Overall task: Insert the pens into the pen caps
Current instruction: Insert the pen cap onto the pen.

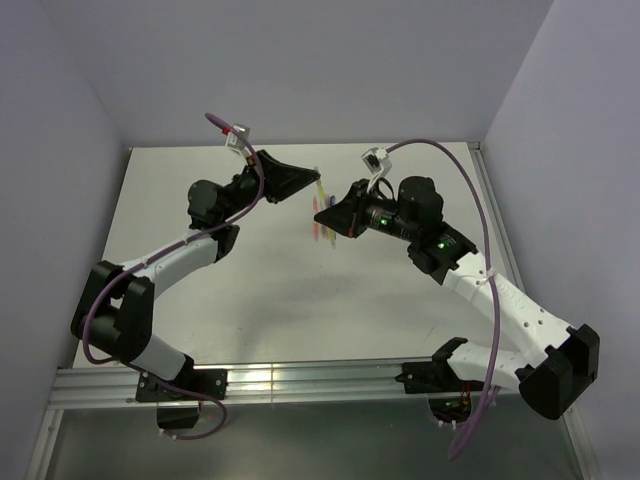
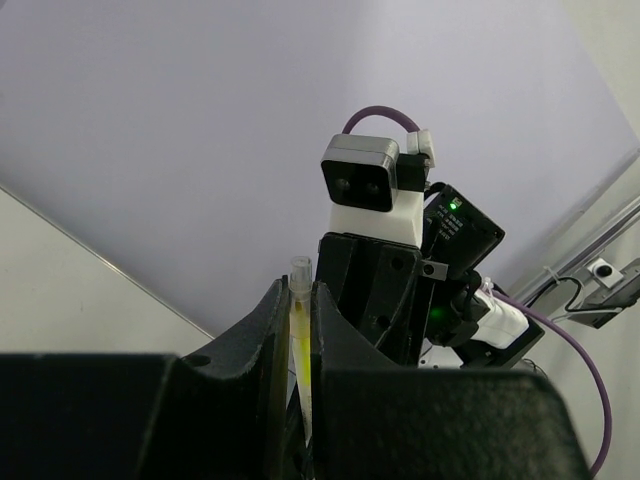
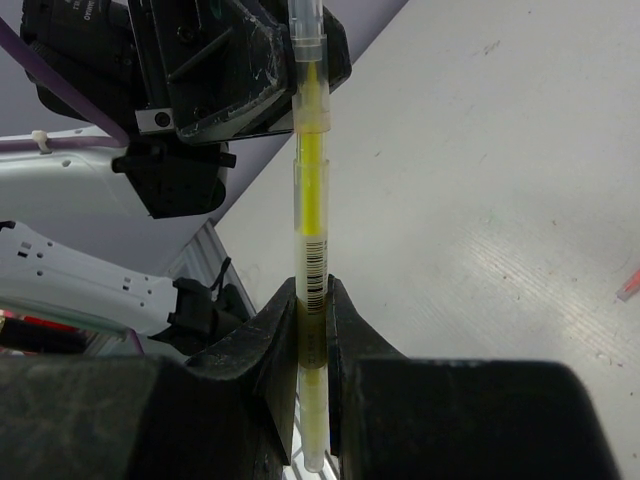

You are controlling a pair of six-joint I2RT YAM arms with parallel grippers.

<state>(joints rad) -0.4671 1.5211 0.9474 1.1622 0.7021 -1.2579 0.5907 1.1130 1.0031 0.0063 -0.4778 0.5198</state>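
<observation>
1. Over the mid tabletop [image 1: 260,300], toward its far side, the left gripper [image 2: 298,300] & right gripper [image 3: 313,305] meet almost tip to tip. The left one points right, the right one points left.
2. Yellow pen [image 3: 310,170] is up off the surface, btwn the two. As far as the views show, it's one pen w/ both grippers on it.
3. Right gripper: jaws nearly closed, pinching the clear barrel at the barcode part. A short length of pen pokes out on the camera side of its fingers.
4. Left gripper: jaws also down to a narrow slot, clamped on the yellow part nearer the other end. Only a clear, rimmed tip sticks out past its fingers.
5. Long axis: the pen sits crosswise to both sets of fingers, not along them. From the top it reads as a thin streak running approx near-to-far, w/ the far end at the left gripper & the near end at the right gripper. Can't tell how much it tilts up.
6. Right wrist view: the pen is straight, a clear tube w/ a yellow core & a collar partway btwn the grippers. Can't tell if that's a cap edge, or if a cap is fully seated.
7. Loose pens [image 1: 322,232] lie on the tabletop under & just nearer than the gripper tips. It's a small bunch, pink/yellow/orange, too small to sort out.
8. Red pen end [image 3: 628,285] lies on the tabletop at the right edge of the right wrist view, well apart from the held pen.
</observation>
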